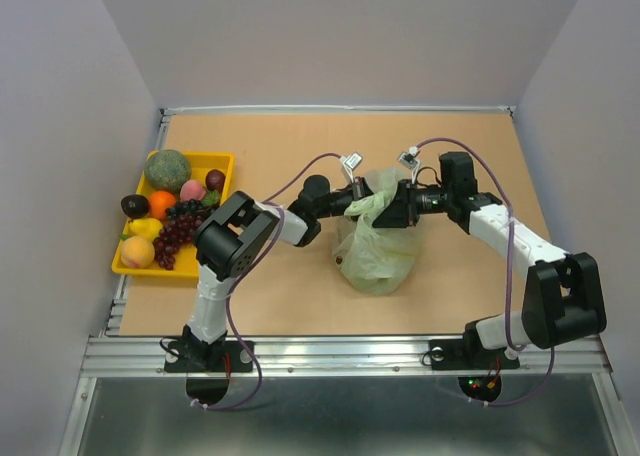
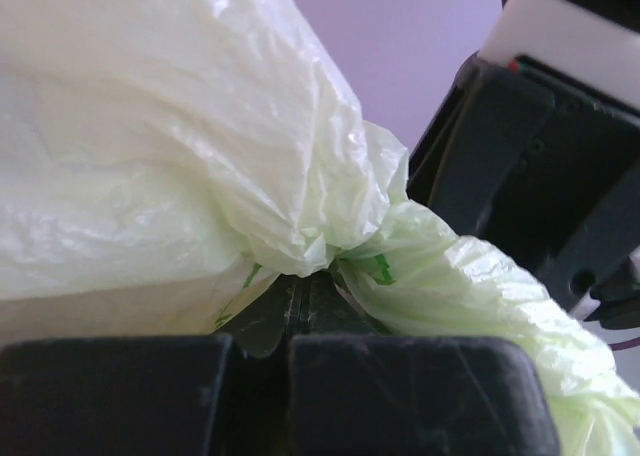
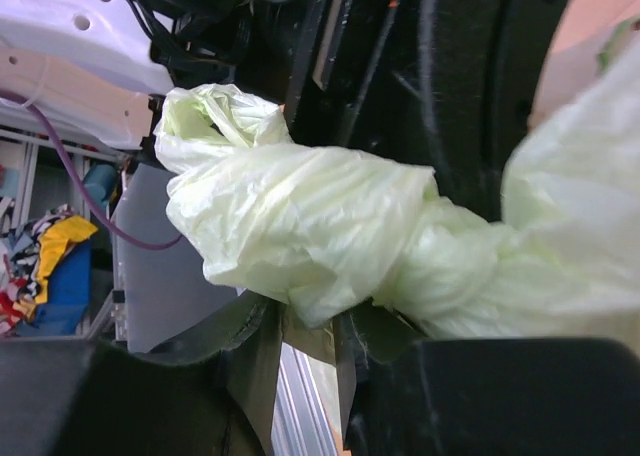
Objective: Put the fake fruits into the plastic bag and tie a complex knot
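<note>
The pale green plastic bag (image 1: 375, 251) stands at the table's middle, its top gathered between my two grippers. My left gripper (image 1: 350, 204) (image 2: 305, 279) is shut on a pinch of the bag (image 2: 200, 156) where the plastic bunches. My right gripper (image 1: 397, 204) (image 3: 310, 316) faces it from the right. Its jaws stand a narrow gap apart at a thick twisted roll of the bag's handle (image 3: 300, 226), which runs into a knot-like bunch (image 3: 445, 261). The fake fruits lie in the yellow tray (image 1: 205, 158): a green melon (image 1: 168, 169), an orange (image 1: 162, 203), purple grapes (image 1: 178, 231) and others.
The tray sits at the far left of the brown tabletop (image 1: 470, 156). Purple cables (image 1: 300, 176) loop over both arms. Grey walls close the back and sides, and an aluminium rail (image 1: 340, 351) runs along the near edge by the arm bases.
</note>
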You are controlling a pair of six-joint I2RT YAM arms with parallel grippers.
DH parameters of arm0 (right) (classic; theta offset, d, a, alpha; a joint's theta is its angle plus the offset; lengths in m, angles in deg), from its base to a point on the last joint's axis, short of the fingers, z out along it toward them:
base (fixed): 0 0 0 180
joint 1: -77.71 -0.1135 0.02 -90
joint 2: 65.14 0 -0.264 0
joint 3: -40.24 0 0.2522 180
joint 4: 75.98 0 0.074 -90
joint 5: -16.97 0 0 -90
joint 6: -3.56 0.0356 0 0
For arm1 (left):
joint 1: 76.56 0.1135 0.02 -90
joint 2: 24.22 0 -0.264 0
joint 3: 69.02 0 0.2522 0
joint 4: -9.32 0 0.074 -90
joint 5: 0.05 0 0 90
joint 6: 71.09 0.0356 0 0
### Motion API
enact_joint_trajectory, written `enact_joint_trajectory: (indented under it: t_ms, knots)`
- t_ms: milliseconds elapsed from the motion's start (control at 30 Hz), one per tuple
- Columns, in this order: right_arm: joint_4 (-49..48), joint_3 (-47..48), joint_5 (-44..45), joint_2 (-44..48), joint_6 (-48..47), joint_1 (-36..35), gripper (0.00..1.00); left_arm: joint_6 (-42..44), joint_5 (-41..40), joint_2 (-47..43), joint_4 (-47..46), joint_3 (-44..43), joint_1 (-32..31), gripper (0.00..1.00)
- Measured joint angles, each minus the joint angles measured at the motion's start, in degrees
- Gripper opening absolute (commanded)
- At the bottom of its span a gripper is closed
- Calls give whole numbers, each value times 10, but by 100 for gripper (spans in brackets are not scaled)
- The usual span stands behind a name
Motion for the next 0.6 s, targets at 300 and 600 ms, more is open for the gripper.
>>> enact_joint_trajectory:
  t_ms: [300, 600]
  knots:
    - [2, 14, 14, -12, 14, -24, 68, -38, -7, 9, -3, -8, -1, 0]
    - [73, 51, 127, 81, -50, 20, 77, -59, 3, 9, -10, 7, -5, 0]
